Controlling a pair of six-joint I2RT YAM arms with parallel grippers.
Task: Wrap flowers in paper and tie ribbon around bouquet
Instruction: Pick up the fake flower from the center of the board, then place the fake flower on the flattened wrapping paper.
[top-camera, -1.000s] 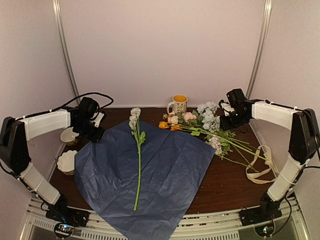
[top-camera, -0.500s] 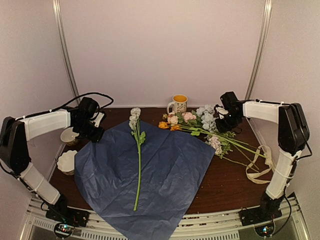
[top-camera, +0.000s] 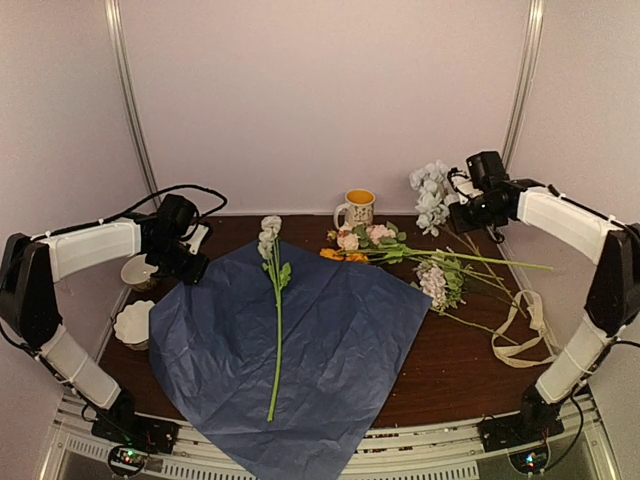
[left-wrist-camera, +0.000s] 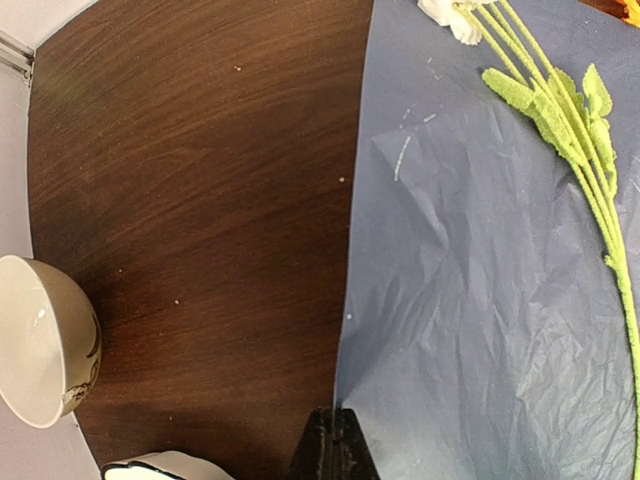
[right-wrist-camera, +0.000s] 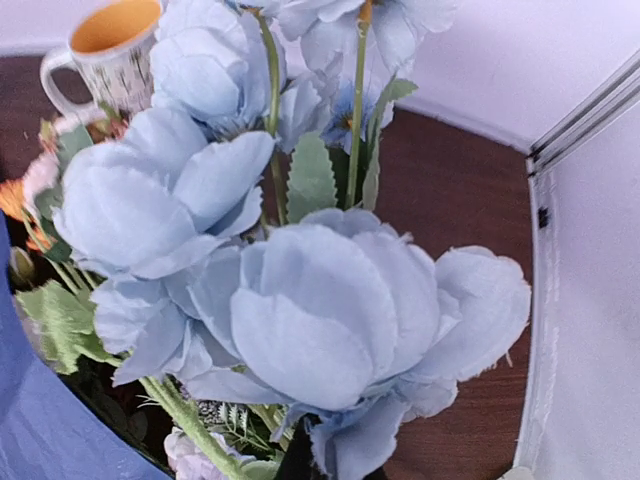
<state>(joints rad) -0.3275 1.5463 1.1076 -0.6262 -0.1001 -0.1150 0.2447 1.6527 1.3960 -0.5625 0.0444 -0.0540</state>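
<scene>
The blue paper (top-camera: 310, 340) lies spread on the table, and one white-headed flower stem (top-camera: 276, 310) rests on it. My left gripper (top-camera: 190, 270) is shut on the paper's left corner; in the left wrist view the paper edge (left-wrist-camera: 350, 330) runs into the closed fingertips (left-wrist-camera: 335, 435). My right gripper (top-camera: 457, 213) is shut on a stem of pale blue flowers (top-camera: 430, 190) and holds it above the back right of the table. These blooms (right-wrist-camera: 310, 310) fill the right wrist view and hide the fingers. The other flowers (top-camera: 400, 255) lie in a pile right of the paper. The cream ribbon (top-camera: 525, 335) lies at the right edge.
A mug with a yellow inside (top-camera: 358, 208) stands at the back middle, also in the right wrist view (right-wrist-camera: 105, 50). Two white bowls (top-camera: 135, 322) (top-camera: 138, 272) stand at the left, close to the left arm. A metal frame post (top-camera: 515, 90) rises behind the right arm.
My right gripper has shut on the pale blue flower stem and lifted it off the pile, up and toward the back right. The left arm has not moved.
</scene>
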